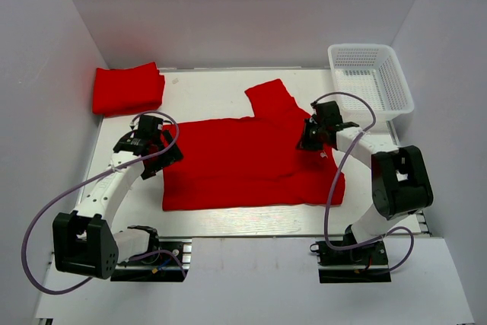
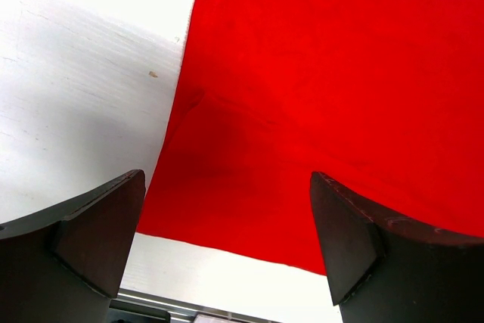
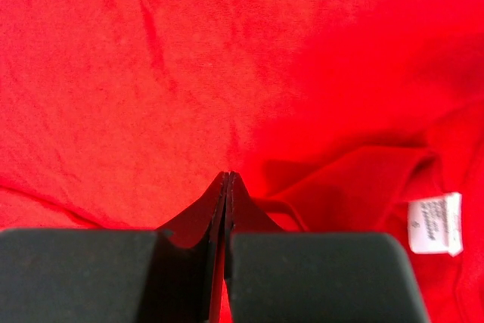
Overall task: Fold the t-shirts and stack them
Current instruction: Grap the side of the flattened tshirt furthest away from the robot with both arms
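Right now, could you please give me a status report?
Left pincer open, left edge of spread shirt. Right pincer shut by its collar. Folded shirt far left. Nothing blocking.

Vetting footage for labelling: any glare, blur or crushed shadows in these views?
Top external: sharp, evenly lit, only soft shadows. Left wrist: bare table washes out near white; close fingers dark and soft. Right wrist: t-shirt red saturates, its label text unreadable.

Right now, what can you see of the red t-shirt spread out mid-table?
The red t-shirt is plain bright cloth, lying flat and lightly wrinkled across the middle of the table, with a crease running along its length. One short sleeve points to the far side. A white label shows beside the shut right gripper, which meets the cloth. The open left gripper hangs over its left edge.
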Tool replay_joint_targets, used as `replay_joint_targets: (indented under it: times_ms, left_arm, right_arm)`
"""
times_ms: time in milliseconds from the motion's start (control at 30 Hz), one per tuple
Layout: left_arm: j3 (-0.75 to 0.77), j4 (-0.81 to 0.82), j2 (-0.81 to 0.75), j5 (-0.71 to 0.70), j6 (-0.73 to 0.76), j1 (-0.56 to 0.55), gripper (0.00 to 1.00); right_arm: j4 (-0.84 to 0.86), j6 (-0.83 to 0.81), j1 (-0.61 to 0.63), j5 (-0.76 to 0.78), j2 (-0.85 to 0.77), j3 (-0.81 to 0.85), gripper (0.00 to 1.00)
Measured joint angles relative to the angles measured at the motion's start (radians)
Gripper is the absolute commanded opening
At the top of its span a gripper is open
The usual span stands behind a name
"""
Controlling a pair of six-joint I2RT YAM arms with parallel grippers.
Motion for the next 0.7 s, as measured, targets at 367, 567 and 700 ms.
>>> replay_joint_targets:
  times_ms: [367,567,700]
  left_arm:
    - [-0.004,0.010,0.000,0.005,0.002,0.000,1.00]
    - [-0.016,0.026,0.005,0.023,0.009,0.000,1.00]
    - [-0.027,0.040,0.005,0.026,0.016,0.000,1.00]
  right_arm:
    - [-0.072,-0.051,0.037,0.051,0.014,0.040,0.26]
    - [-0.141,-0.042,0.053,0.138,-0.001,0.057,0.59]
    - [-0.166,-0.026,0.074,0.200,-0.020,0.060,0.59]
